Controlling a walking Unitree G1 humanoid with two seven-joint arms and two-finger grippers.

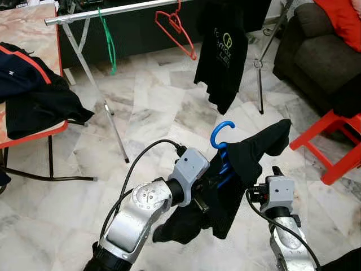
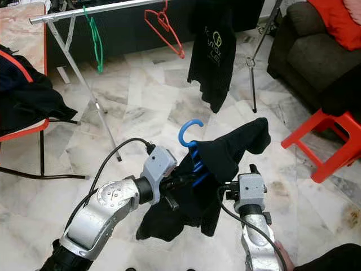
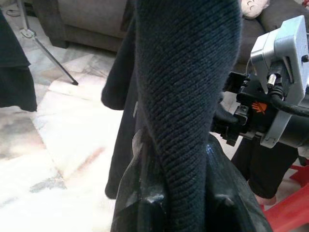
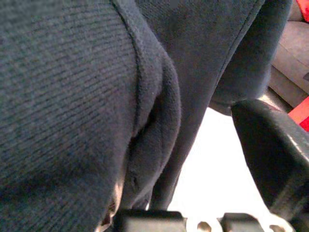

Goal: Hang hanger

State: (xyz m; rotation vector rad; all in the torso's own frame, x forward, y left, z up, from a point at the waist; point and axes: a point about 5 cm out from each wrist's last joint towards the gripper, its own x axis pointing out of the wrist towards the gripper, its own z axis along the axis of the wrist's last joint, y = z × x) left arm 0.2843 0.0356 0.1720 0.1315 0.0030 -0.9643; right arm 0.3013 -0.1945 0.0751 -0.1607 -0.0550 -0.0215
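**newbie_bot:** so what are you actually holding there?

**me:** My left gripper [image 1: 217, 179], sitting in the lower middle of the frame, is clenching the blue hanger [image 1: 221, 135] through a dark knit garment [image 1: 256, 148] that's draped over it. In my left wrist view the fabric [image 3: 186, 96] is running straight up between my fingers. My right gripper [image 1: 269, 172] is pushing into the same cloth from the lower right; its wrist view shows one finger [image 4: 270, 145] standing off beside the knit, but I can't tell whether it's gripping anything or not.

**newbie_bot:** and where's it all going?

**me:** The rail [image 1: 113, 11] is running across the upper left of the frame, well apart from me. A green hanger [image 1: 108, 42] and a red hanger [image 1: 176, 28] are hanging there, and a black shirt [image 1: 223, 56] is hanging just right of them, top centre. There's also a red stool [image 1: 338, 141] at the right edge and a table [image 1: 34, 34] with clothes at the left.

**newbie_bot:** tips for doing it cleanly?

**me:** The hook is poking up free of the cloth, so I'm thinking: keep it upright and facing the rail, raise it above the bar, and aim for the gap between the red hanger and the shirt. The garment looks lopsided, bunched toward the right, so it could slip off. I'd steady it before letting go.
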